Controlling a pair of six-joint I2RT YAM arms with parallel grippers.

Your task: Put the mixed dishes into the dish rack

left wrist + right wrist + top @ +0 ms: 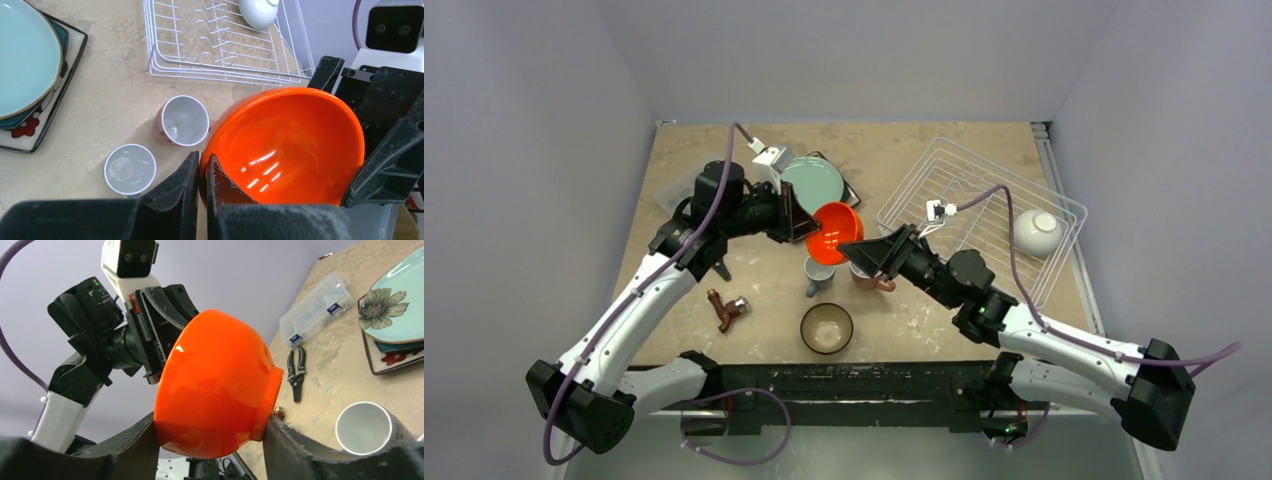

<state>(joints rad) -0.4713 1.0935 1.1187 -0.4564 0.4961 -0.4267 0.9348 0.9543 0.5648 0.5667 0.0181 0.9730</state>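
Observation:
The orange bowl point(834, 230) point(290, 145) point(215, 385) hangs tilted above the table between both arms. My left gripper point(799, 222) point(202, 170) is shut on its rim, one finger inside and one outside. My right gripper point(864, 250) point(210, 425) is closed across it, one finger on the rim side, the other on the foot. The white wire dish rack point(924, 180) point(225, 65) stands at the right with a white bowl point(1037, 232) point(257, 12) in it. Below the orange bowl stand the pale blue mug point(817, 273) point(130, 169) and the pink mug point(184, 121).
The teal plate point(812, 183) point(25, 55) lies on the square flower plate point(30, 130) behind the left gripper. A dark brown bowl point(826, 328) sits near the front edge. Pliers point(296, 372), a clear box point(315, 310) and a small brown fitting point(727, 310) lie at the left.

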